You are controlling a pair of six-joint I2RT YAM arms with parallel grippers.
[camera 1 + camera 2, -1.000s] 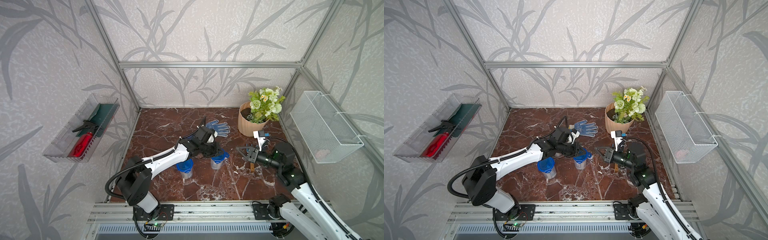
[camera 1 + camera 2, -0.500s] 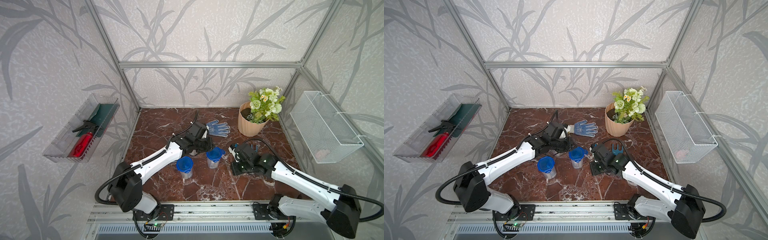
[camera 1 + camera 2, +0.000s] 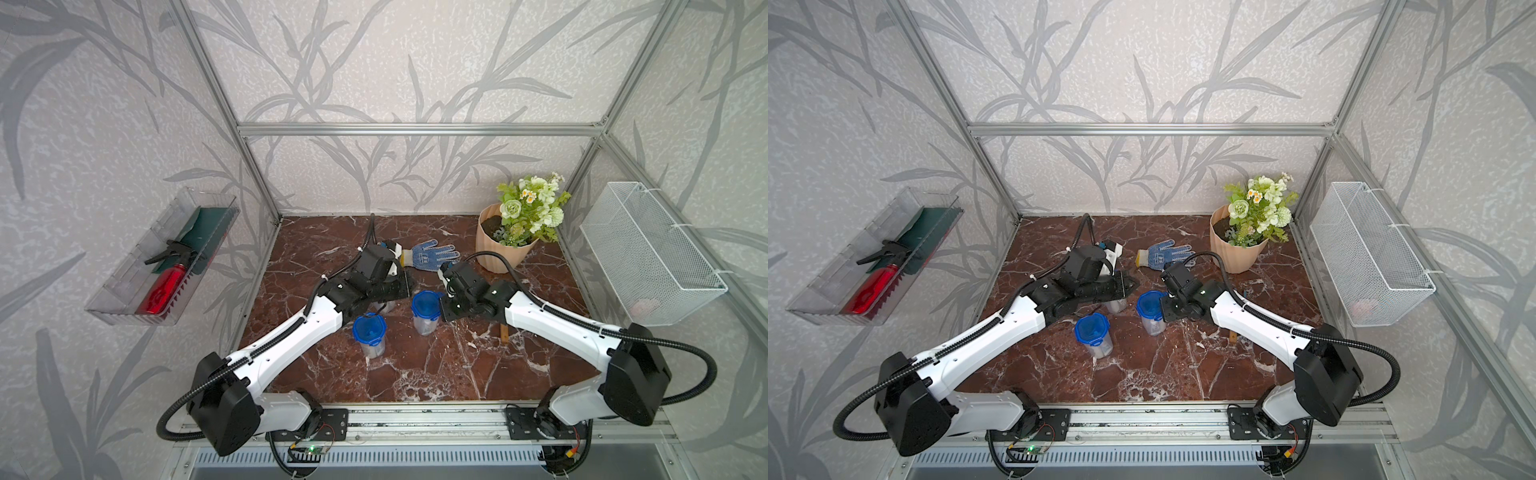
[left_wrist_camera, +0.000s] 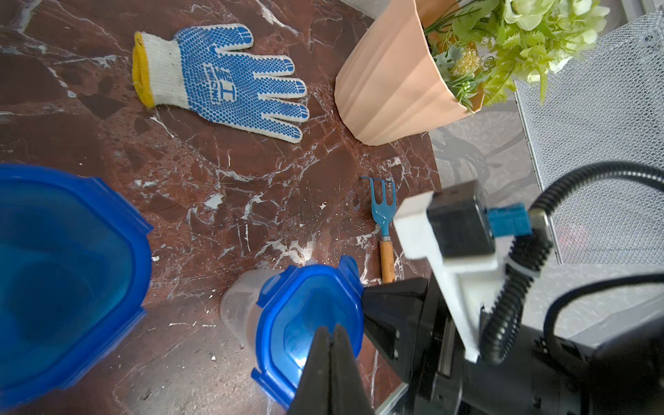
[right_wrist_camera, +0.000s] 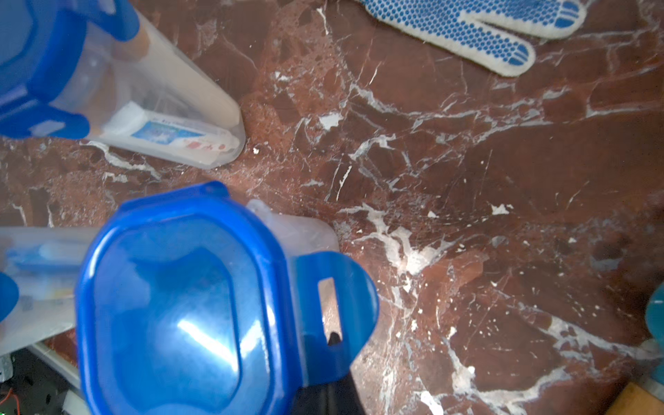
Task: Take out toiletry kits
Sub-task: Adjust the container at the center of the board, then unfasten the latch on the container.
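Flanking a clear blue-lidded plastic cup [image 3: 426, 306], the left gripper [image 4: 332, 336] is hanging clenched at the lid's edge and the right gripper [image 5: 334, 339] is sitting clenched at its latch tab [image 5: 334, 287]. The toiletry kits [image 5: 172, 134] are lying inside the lidded cups [image 3: 369, 332], and bare red-marble counter [image 3: 415, 374] is stretching toward the front rail [image 3: 415, 419].
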